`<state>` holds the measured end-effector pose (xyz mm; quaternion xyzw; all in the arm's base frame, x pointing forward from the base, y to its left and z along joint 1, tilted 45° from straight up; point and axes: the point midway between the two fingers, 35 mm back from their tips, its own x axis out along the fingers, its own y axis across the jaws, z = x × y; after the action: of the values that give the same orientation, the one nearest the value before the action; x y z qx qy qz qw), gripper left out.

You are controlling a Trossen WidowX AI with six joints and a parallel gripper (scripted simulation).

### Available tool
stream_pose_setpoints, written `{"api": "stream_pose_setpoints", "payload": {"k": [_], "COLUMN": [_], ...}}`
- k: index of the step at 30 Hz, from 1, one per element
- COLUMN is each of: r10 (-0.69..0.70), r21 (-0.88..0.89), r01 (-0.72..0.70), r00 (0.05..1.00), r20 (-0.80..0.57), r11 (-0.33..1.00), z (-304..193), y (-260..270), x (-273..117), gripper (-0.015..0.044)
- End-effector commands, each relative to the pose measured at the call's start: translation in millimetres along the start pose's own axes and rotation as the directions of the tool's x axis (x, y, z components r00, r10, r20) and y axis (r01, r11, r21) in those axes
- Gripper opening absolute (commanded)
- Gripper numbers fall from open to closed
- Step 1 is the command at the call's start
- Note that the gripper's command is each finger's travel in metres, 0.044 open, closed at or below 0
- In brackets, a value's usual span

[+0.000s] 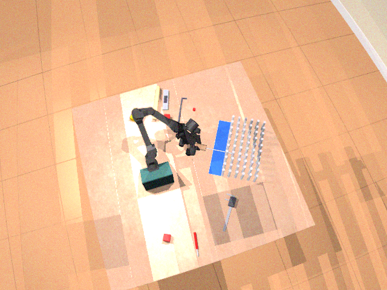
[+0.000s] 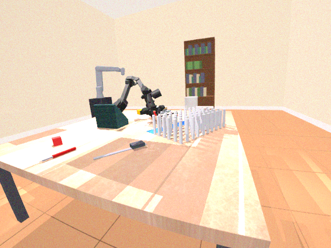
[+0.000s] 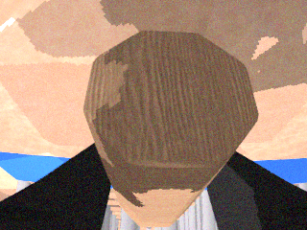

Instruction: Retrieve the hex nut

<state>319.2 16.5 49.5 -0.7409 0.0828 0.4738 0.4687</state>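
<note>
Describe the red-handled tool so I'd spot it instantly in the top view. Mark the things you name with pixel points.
Start at the dark green block [image 1: 157, 176] [image 2: 108, 115] under the arm, then look toward the table's bottom edge. Right of a small red cube [image 1: 167, 237] [image 2: 57, 140] lies the red-handled tool [image 1: 196, 240] [image 2: 64, 152]: slim, with a thin pale tip, unlike the stubby cube.

top: looking steeply down from high above all edges of the bench [image 1: 215, 78] [image 2: 174, 165] [image 3: 38, 105]. exterior: looking low across from beside one edge. wrist: close behind a wooden handle [image 1: 201, 147] [image 3: 173, 105]. shared by all: blue strip [image 1: 221, 137] [image 2: 151, 131] [image 3: 38, 167].

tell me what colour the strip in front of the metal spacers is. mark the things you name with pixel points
Blue; the strip [image 1: 219, 148] shows best in the top view.
</note>
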Motion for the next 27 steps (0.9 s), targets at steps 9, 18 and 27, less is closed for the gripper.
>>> {"api": "stream_pose_setpoints", "payload": {"k": [9,18,27], "r10": [-0.007,-0.008,-0.008], "r21": [-0.005,-0.005,-0.005], "r01": [0.007,0.008,0.008], "r00": [1.000,1.000,1.000], "r20": [-0.006,-0.007,-0.007], "r11": [1.000,1.000,1.000], "z": [-9,-13,-17], "y": [-2,-2,-2], "x": [4,6,9], "gripper": [0.0000,0.0000,0.0000]}}
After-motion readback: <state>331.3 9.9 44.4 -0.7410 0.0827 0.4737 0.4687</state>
